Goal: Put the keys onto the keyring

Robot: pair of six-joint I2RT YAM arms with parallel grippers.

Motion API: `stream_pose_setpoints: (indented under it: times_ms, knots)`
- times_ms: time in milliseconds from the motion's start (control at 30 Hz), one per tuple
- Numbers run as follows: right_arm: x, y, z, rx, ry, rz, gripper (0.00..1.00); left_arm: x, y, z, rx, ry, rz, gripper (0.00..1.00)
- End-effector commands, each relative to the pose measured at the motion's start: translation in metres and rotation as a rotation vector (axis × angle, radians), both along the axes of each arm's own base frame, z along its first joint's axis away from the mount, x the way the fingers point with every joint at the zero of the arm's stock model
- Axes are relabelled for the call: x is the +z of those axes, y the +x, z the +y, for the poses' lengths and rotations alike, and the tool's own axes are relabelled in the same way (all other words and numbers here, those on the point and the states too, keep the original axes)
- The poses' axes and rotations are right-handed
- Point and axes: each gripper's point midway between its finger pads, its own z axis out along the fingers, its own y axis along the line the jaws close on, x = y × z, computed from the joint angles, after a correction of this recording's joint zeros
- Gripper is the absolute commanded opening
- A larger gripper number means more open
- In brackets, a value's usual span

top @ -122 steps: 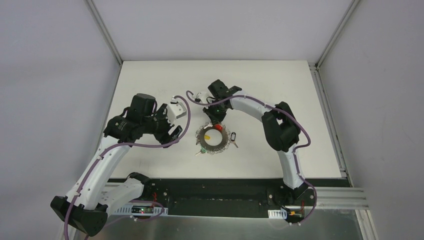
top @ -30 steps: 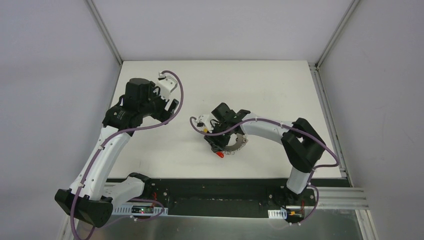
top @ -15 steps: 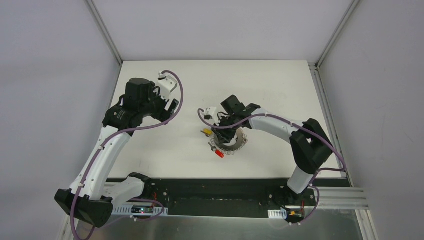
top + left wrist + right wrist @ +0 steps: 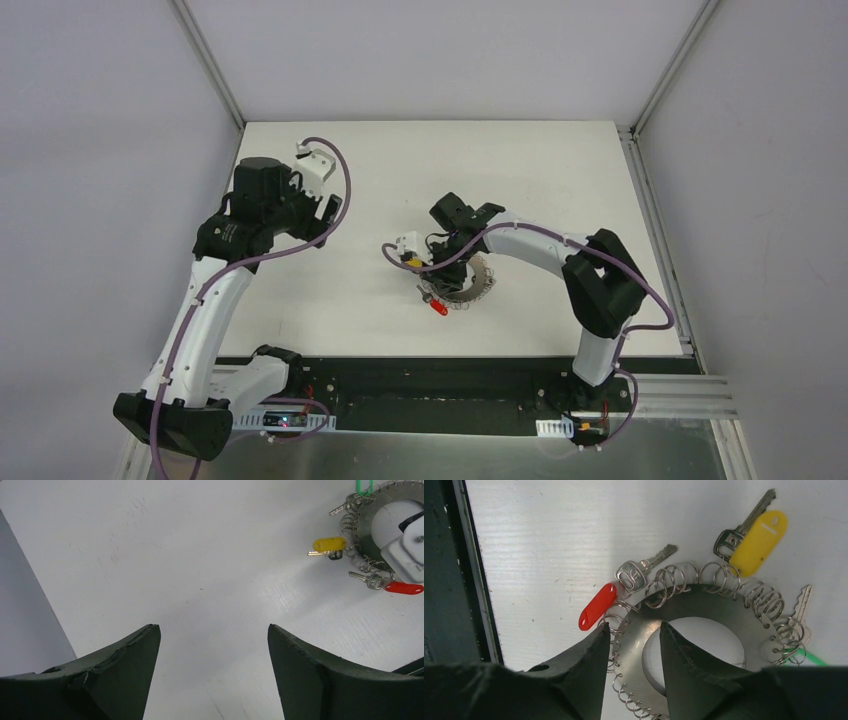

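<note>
The keyring (image 4: 704, 605) is a flat grey metal ring with a coiled-wire rim, lying on the white table (image 4: 350, 290). Keys hang from its coil: a red-tagged key (image 4: 597, 606), a yellow-tagged key (image 4: 758, 542), and a plain key beside a green tag (image 4: 806, 656). My right gripper (image 4: 634, 627) straddles the ring's band, one finger against the coil rim and the other inside the hole, part open. From above, the right gripper (image 4: 440, 275) covers the left part of the keyring (image 4: 484, 281). My left gripper (image 4: 214, 630) hangs open and empty over bare table, far left of the ring (image 4: 367, 525).
The black base rail (image 4: 420, 385) runs along the table's near edge. Grey walls stand close on the left and right. The left arm (image 4: 200, 320) rises along the table's left edge. The right arm's purple cable (image 4: 520, 232) loops over the ring area.
My left gripper has drawn back toward the far left corner. My right wrist has shifted slightly left over the ring, and its fingers have opened over the band. The ring has barely moved.
</note>
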Motion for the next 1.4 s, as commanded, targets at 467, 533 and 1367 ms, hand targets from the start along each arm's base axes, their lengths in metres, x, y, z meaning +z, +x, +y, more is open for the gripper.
stream_pose_setpoints:
  times_ms: [467,533,1367]
  knots:
    - [-0.014,-0.004,0.010,0.296,-0.094,-0.079,0.39,0.026,-0.003,0.017,0.077,-0.062,-0.039,0.81]
    - [-0.016,-0.006,0.010,0.308,-0.102,-0.081,0.39,0.026,-0.003,0.018,0.078,-0.062,-0.035,0.81]
    - [-0.021,-0.007,0.012,0.367,-0.153,-0.123,0.21,0.021,-0.008,0.020,0.083,-0.068,-0.018,0.80]
